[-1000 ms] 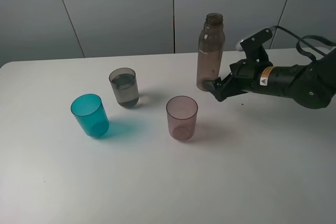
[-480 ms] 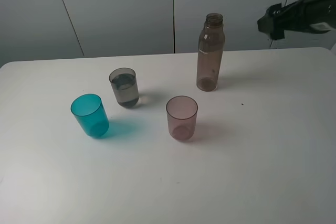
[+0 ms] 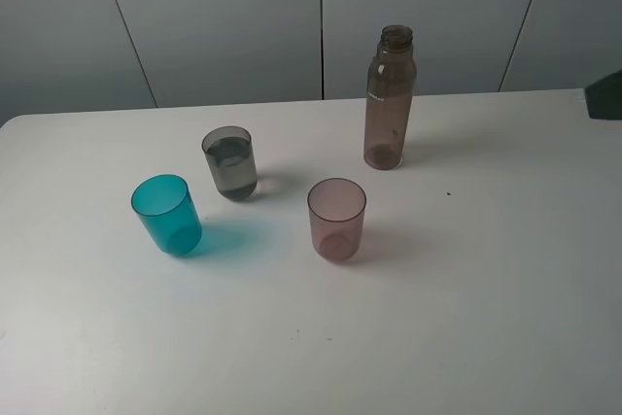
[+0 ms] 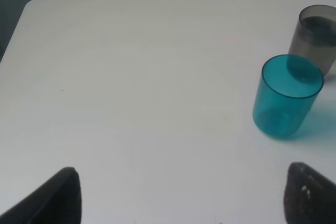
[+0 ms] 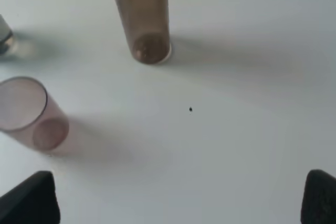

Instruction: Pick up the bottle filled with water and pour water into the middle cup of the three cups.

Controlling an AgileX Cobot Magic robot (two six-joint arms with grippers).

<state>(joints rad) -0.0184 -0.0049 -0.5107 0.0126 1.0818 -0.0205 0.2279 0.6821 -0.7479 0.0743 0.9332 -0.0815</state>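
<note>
While the bottle (image 3: 390, 98) stands upright and the middle cup (image 3: 229, 162) seemingly holds water, both the left gripper (image 4: 178, 192) and right gripper (image 5: 178, 195) hang spread, empty.

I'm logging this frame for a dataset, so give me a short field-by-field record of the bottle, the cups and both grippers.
bottle: upright on the table, uncapped, nothing holding it
middle cup: smoky grey, upright, water inside
teal cup: upright, nearer the front-left
pink cup: upright, looks empty
left gripper: open, holding nothing, fingertips apart above bare table
right gripper: open, holding nothing, away from the bottle
pour: water already in the grey cup
</note>
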